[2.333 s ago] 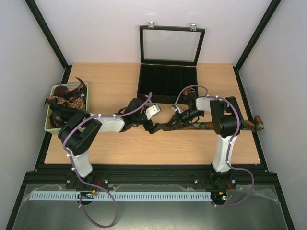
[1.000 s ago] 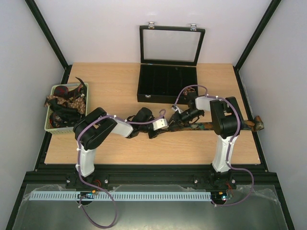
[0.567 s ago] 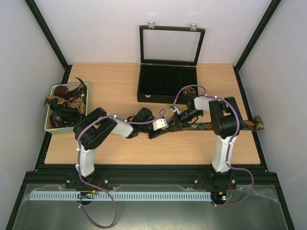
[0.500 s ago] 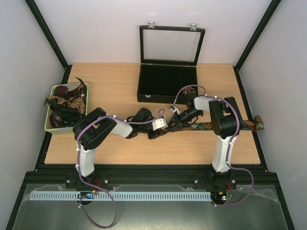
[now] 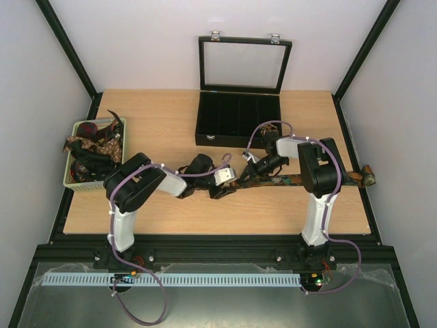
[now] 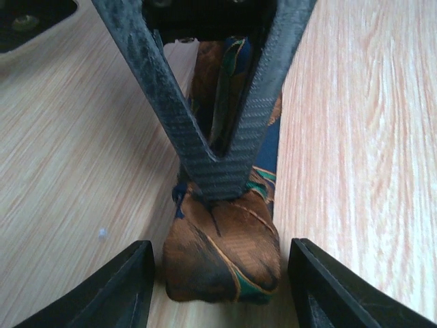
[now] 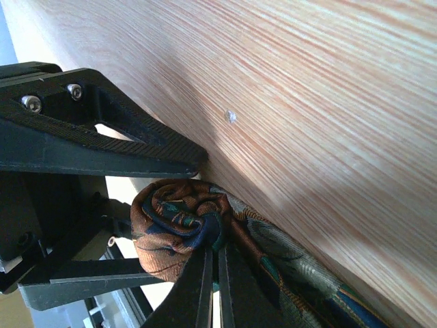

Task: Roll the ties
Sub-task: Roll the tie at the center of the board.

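A brown, green and blue patterned tie (image 5: 300, 180) lies across the table towards the right edge, its left end wound into a small roll (image 6: 225, 239). My right gripper (image 7: 216, 256) is shut on that roll (image 7: 177, 225), with its thin fingers (image 6: 212, 157) pinching the centre from above. My left gripper (image 6: 220, 273) is open. Its black fingers (image 6: 126, 287) stand either side of the roll with a gap on each side. In the top view the two grippers meet at the table's middle, left (image 5: 220, 186) and right (image 5: 244, 176). More ties (image 5: 92, 147) are piled in a basket.
The pale green basket (image 5: 121, 130) sits at the table's left edge. A black compartmented box (image 5: 237, 117) with its glass lid raised stands at the back centre, just beyond the grippers. The tie's wide end (image 5: 367, 178) hangs over the right edge.
My left gripper has opened and let go of the rolled end, drawing back slightly to the left. My right gripper has closed on the roll.
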Robot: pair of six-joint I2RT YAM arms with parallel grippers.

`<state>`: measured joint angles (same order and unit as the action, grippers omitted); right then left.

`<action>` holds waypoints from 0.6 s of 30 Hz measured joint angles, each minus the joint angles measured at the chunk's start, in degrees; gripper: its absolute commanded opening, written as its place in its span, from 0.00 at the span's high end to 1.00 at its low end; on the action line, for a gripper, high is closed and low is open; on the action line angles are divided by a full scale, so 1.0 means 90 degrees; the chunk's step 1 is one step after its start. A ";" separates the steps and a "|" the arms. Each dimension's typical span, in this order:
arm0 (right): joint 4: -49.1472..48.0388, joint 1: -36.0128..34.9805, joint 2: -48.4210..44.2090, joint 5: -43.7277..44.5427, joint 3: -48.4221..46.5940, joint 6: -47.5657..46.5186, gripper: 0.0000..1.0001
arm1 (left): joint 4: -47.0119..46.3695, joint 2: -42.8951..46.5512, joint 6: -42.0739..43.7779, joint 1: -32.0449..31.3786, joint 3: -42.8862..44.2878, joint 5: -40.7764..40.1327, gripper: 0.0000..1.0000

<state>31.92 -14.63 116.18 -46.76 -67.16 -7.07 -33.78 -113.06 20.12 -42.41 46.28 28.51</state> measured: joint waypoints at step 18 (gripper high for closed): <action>0.0226 -0.0007 -0.0010 0.0126 -0.0282 0.0107 0.64 | 0.0576 0.0194 0.0126 -0.0204 0.0143 -0.0680 0.79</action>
<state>33.95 -14.70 116.09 -45.63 -69.69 -6.11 -28.60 -111.31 21.26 -44.25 47.57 22.39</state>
